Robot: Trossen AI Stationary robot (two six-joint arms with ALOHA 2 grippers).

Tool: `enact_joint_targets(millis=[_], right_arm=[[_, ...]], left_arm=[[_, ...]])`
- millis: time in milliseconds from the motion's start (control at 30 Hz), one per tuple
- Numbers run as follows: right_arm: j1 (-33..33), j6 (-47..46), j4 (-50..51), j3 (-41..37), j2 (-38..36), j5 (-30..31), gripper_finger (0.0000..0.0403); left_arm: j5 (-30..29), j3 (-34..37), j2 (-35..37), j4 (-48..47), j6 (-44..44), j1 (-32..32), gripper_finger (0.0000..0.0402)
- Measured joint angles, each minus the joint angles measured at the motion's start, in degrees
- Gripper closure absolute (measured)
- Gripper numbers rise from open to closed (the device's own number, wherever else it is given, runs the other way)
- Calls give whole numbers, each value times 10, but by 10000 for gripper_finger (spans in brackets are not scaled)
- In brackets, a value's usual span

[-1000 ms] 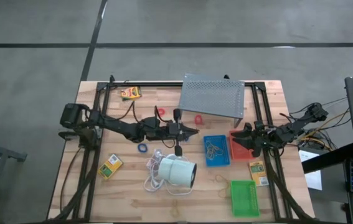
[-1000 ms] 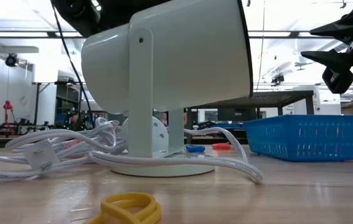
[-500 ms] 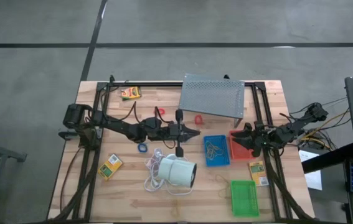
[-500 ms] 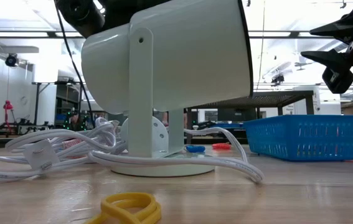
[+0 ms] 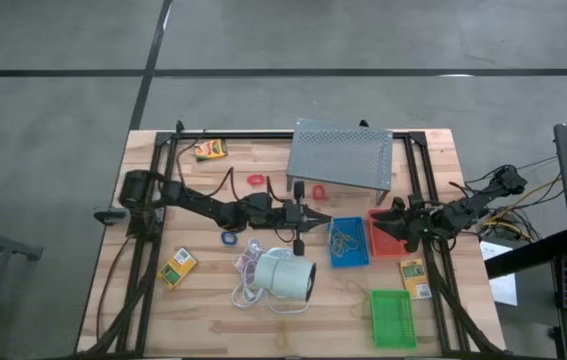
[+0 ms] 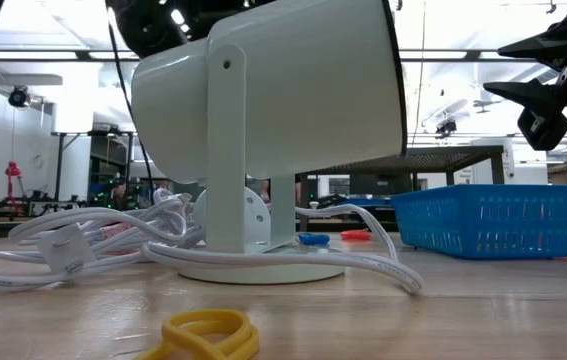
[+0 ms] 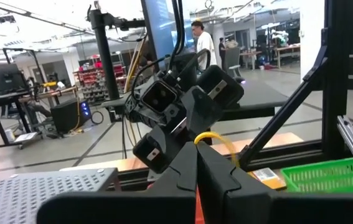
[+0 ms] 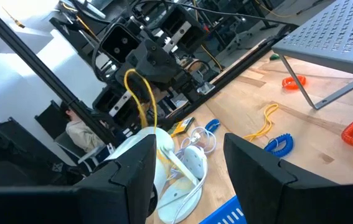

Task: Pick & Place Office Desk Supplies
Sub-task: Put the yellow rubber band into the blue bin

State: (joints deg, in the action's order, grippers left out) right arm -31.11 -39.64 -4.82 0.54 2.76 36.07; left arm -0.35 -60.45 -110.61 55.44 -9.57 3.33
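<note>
Left gripper (image 5: 315, 217) jaws pinch a yellow rubber band (image 7: 216, 140) aloft.

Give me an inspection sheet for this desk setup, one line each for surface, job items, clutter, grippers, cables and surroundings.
Surface: wooden table, lying inside a black frame.
Job's things: blue tray holding tan rubber bands; red tray; green tray; yellow printed boxes; blue loop; red loop.
Clutter: white cylinder on its side; grey perforated stand.
Grippers: left gripper shut, pinching a yellow rubber band, just short of the blue tray; right gripper open over the red tray.
Cables: white cord coiled beside the cylinder.
Surroundings: grey floor; a person far behind.
</note>
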Motion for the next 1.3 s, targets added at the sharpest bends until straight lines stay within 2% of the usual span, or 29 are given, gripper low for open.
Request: enact_joint_targets(millis=[367, 600, 967, 1133, 1300], right_arm=[[0, 0, 0, 0, 0, 0, 218], [0, 0, 0, 0, 0, 0, 218], [0, 0, 0, 0, 0, 0, 218], [0, 0, 0, 0, 0, 0, 218], [0, 0, 0, 0, 0, 0, 218]], left_arm=[[15, -85, -83, -3, 11, 0, 399], [15, -132, -126, -49, 26, 0, 399], [15, -144, -126, -138, 27, -4, 399], [15, -163, -125, -196, 55, -15, 399], [36, -183, -125, -253, 66, -25, 399]])
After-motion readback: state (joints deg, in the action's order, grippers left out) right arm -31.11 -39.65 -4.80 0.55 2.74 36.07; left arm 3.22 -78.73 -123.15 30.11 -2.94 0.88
